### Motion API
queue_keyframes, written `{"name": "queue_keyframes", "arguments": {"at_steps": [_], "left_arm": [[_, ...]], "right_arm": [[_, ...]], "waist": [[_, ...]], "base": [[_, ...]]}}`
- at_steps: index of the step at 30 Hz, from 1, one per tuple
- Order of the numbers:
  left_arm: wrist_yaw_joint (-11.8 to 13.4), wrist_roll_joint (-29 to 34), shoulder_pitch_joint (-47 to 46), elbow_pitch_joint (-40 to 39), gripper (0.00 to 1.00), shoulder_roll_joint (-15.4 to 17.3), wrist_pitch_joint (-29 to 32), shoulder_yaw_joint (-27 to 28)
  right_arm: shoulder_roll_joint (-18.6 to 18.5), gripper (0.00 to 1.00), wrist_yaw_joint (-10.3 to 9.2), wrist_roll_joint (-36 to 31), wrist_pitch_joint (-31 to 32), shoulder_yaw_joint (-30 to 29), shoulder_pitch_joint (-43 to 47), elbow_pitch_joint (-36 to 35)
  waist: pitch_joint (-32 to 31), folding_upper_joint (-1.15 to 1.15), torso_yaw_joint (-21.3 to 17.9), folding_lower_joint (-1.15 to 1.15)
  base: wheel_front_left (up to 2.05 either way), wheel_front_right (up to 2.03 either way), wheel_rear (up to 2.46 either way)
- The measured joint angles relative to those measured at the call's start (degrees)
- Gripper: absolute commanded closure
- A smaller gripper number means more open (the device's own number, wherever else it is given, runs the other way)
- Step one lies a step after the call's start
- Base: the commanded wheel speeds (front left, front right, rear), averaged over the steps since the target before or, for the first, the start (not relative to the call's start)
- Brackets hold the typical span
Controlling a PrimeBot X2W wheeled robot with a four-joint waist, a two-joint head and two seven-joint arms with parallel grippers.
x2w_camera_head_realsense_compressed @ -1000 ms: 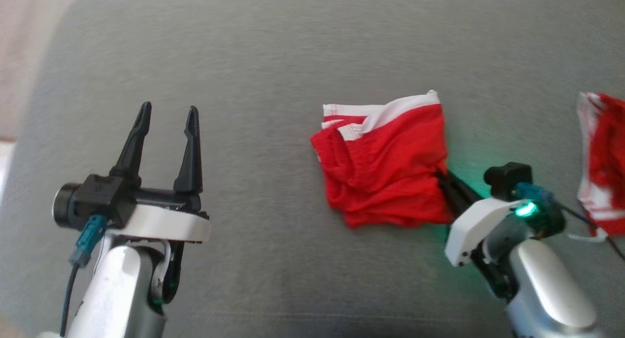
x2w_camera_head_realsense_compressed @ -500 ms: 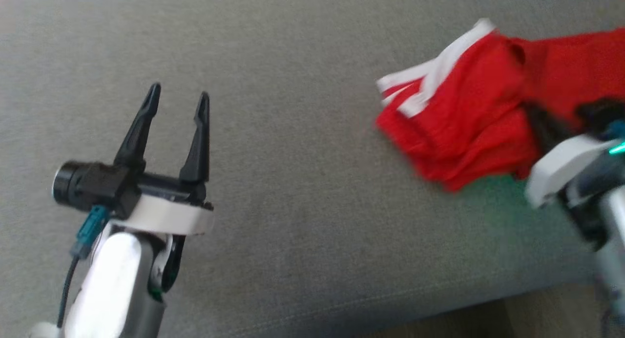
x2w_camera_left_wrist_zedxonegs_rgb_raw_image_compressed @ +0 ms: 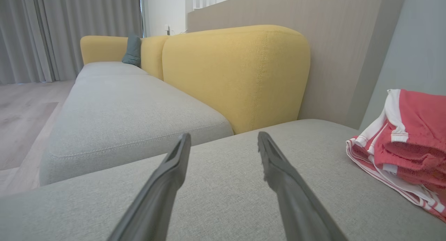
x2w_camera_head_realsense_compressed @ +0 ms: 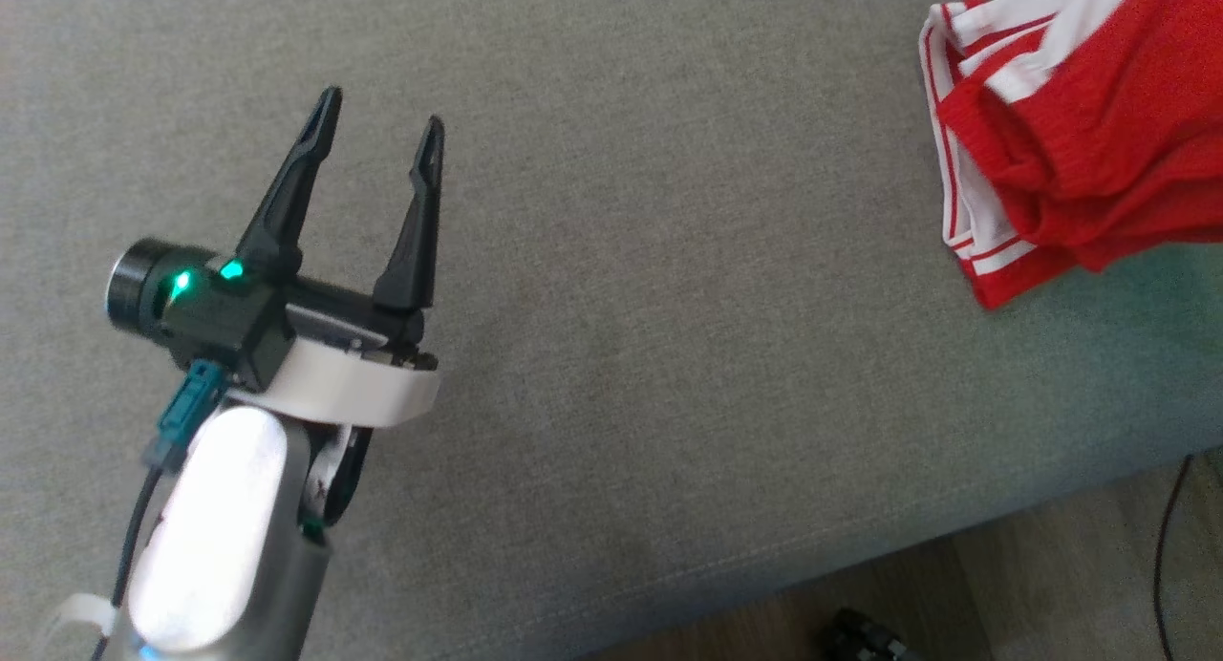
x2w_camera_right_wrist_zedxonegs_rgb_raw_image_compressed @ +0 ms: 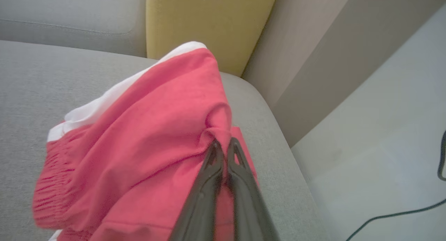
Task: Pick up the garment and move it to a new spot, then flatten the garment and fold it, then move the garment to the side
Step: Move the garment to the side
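The right end effector [x2w_camera_right_wrist_zedxonegs_rgb_raw_image_compressed: 224, 140], its fingers pressed together, pinches a bunched fold of the red, white-trimmed garment [x2w_camera_right_wrist_zedxonegs_rgb_raw_image_compressed: 146, 122] at the centre of the right wrist view. In the head view the garment [x2w_camera_head_realsense_compressed: 1080, 164] sits at the upper right, on a grey sofa cushion [x2w_camera_head_realsense_compressed: 669, 260] near its front edge. At the left the left end effector [x2w_camera_head_realsense_compressed: 382, 107] hovers over the bare cushion, fingers spread wide and holding nothing. A yellow backrest [x2w_camera_left_wrist_zedxonegs_rgb_raw_image_compressed: 237, 70] rises beyond it.
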Motion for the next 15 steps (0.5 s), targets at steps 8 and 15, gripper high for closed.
{"name": "queue_keyframes", "arguments": {"at_steps": [8, 15], "left_arm": [[-1.0, 0.4, -2.9, -0.2, 0.00, 0.2, 0.0, -0.9], [-1.5, 0.4, -4.4, 0.2, 0.00, 0.4, 0.0, -1.9]], "right_arm": [[4.5, 1.00, 0.00, -1.5, -1.1, -4.9, -0.2, 4.4], [8.4, 1.00, 0.00, -3.6, -6.3, -9.5, -2.4, 8.6]], "waist": [[3.7, 0.00, 0.1, 0.00], [6.8, 0.00, 1.2, 0.01]], "base": [[0.00, 0.00, 0.00], [0.00, 0.00, 0.00]]}}
